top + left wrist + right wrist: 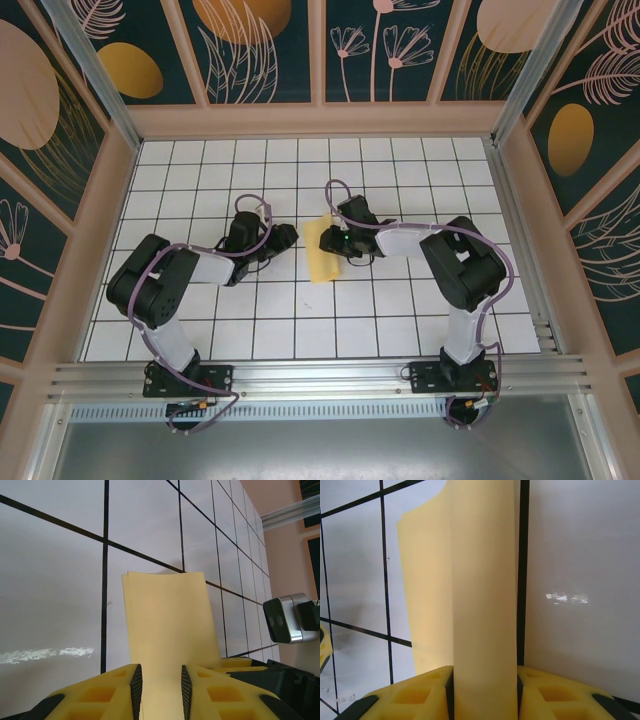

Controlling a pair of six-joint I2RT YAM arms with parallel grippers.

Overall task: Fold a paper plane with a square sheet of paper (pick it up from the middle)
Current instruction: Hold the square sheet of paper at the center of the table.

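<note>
**Early fold: right tool open around the doubled sheet, left tool standing by**

The gridded tabletop [400, 170] carries one thing, the square sheet of paper [322, 268]. It lies as a narrow yellow rectangle between my two arms. In the left wrist view its far end shows two edges slightly offset, so I judge it is already folded in half lengthwise and the nose corners are not yet started.

The right tool [485, 690] sits on the sheet's right side. A raised ridge of paper fills the gap between its fingers [410, 697] from pad to pad, but the jaws are opening, not pinching the sheet. The left tool [159, 690] is at the sheet's left side, jaws narrow. I see flat paper through the gap, but I cannot tell whether the pads [136, 687] touch it.

As I judge it, the next move calls for the crease to be pressed flat. One tool should then pin the sheet while the other lifts a corner at the sheet's far end. Thin paper will slide or buckle unless it is pinned.

White tiles show on every side of the sheet. The enclosure walls and the near rail are well apart from it, so I have room to sweep. The tight spot is across the sheet itself, where the two tools face each other closely.
</note>
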